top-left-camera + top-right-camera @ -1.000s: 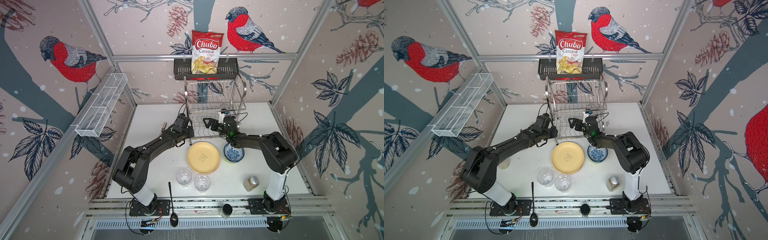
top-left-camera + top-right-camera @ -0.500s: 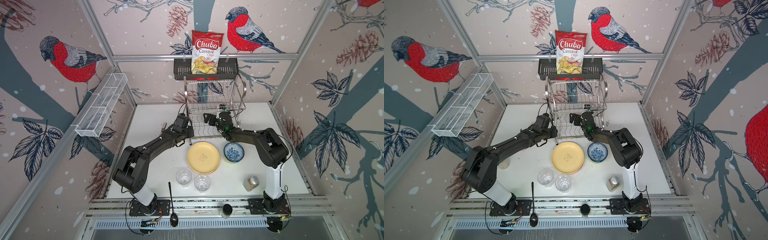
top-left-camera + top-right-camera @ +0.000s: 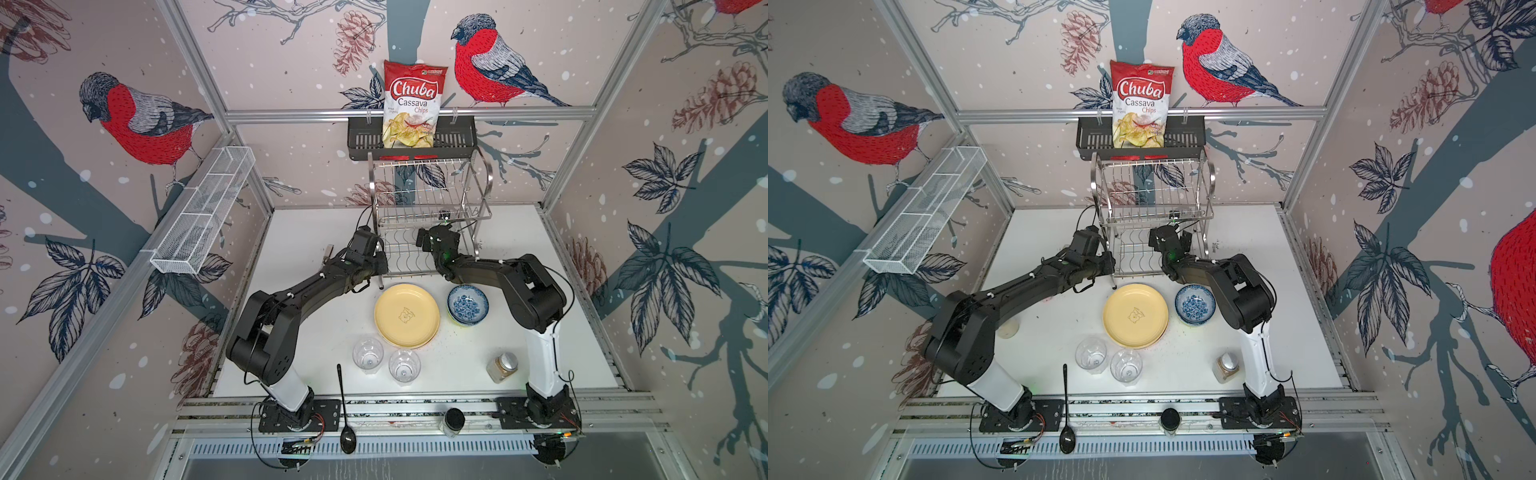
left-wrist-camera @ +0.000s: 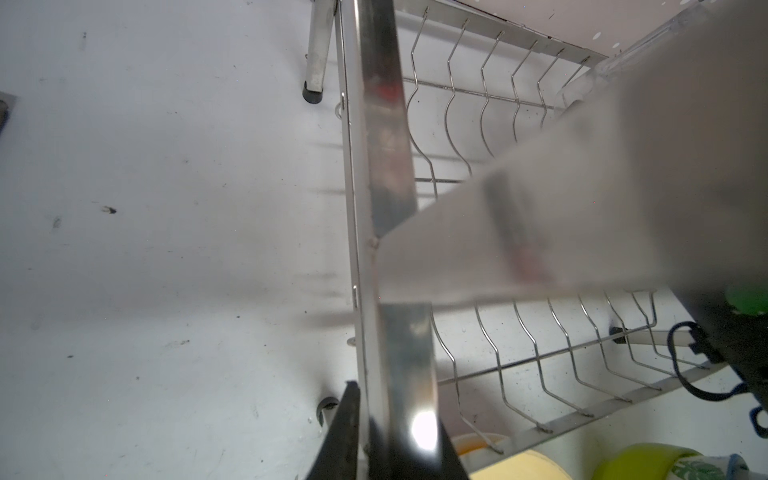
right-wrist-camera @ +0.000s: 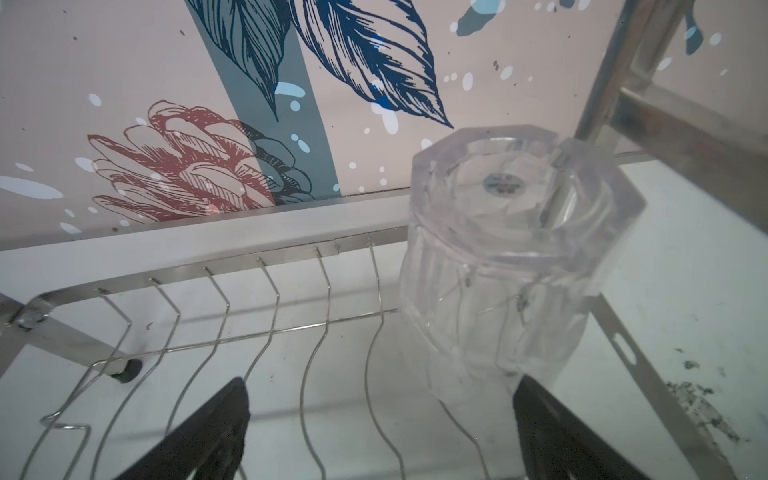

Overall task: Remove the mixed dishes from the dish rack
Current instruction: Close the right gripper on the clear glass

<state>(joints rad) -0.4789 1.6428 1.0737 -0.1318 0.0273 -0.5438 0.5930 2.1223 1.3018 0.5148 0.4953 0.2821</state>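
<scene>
Bird-and-pinecone wallpaper all round, and on the white bench (image 3: 316,232) the steel dish rack (image 3: 428,195) sits at the back middle, with the yellow plate (image 3: 406,316) and the blue-white bowl (image 3: 467,304) out on the bench just in front of it. Left end effector (image 4: 395,415) is pinched nearly shut on the rack's flat side frame bar, one finger each side of it. Right end effector (image 5: 380,378) is gaping wide open inside the lower tier, with an upside-down clear tumbler (image 5: 498,270) standing on the wires just ahead of its fingers, closer to one of them, not squeezed.
</scene>
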